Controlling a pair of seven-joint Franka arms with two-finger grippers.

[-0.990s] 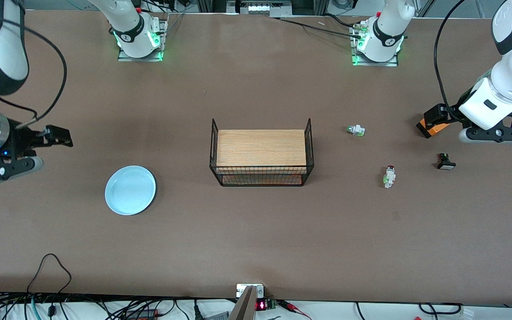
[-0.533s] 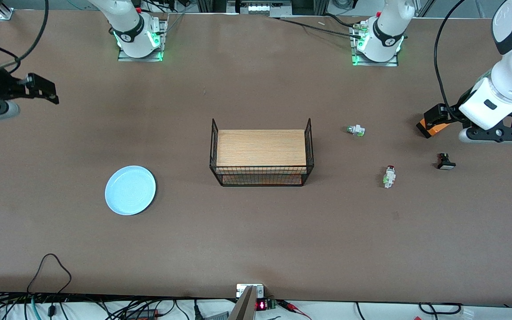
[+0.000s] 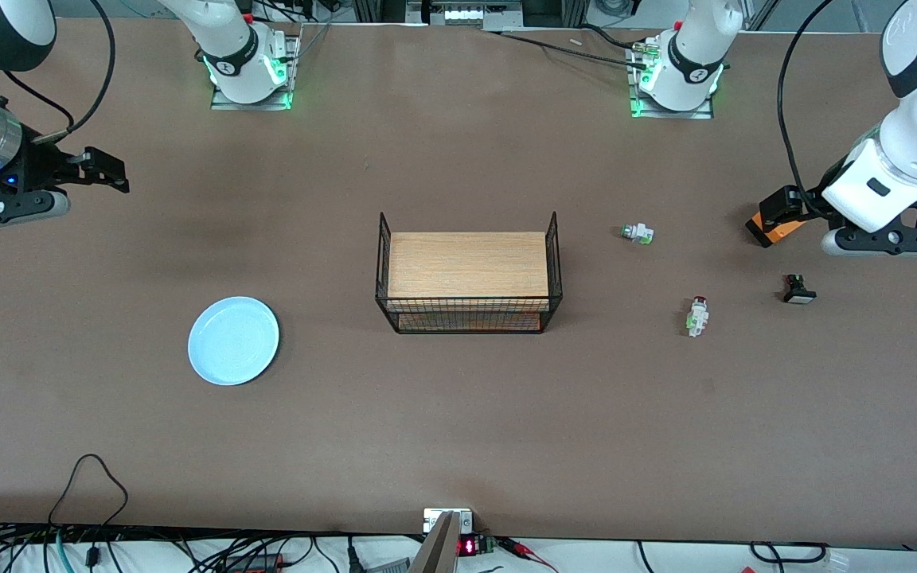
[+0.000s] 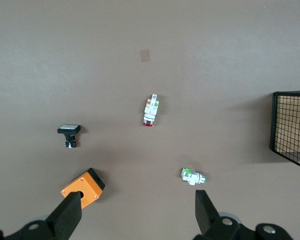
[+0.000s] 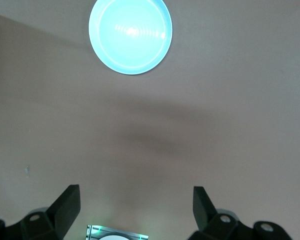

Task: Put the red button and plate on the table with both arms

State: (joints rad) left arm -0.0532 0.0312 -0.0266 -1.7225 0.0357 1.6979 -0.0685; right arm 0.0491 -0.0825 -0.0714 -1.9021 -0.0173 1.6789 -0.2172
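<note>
The plate (image 3: 233,341) lies on the bench (image 3: 458,430), glossy and fragile; take its rim. The button (image 3: 697,315), light and tiny, lies nearby; pinch its body. Both pincers, left (image 4: 135,212) and right (image 5: 135,206), hang spread, empty.

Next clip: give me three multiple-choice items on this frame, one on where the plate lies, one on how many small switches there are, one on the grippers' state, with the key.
1. Where is the plate?
A. on the wire rack
B. on the table, toward the right arm's end
C. in the right gripper

2. How many small switches lie on the table?
A. one
B. three
C. five

3. The left gripper is:
A. open, empty
B. shut on the red button
C. shut on the orange box

Key: 1 B, the plate lies flat on bare tabletop; 2 B, the red button, a white-green switch and a black switch; 3 A, its fingers stand apart with nothing between.
</note>
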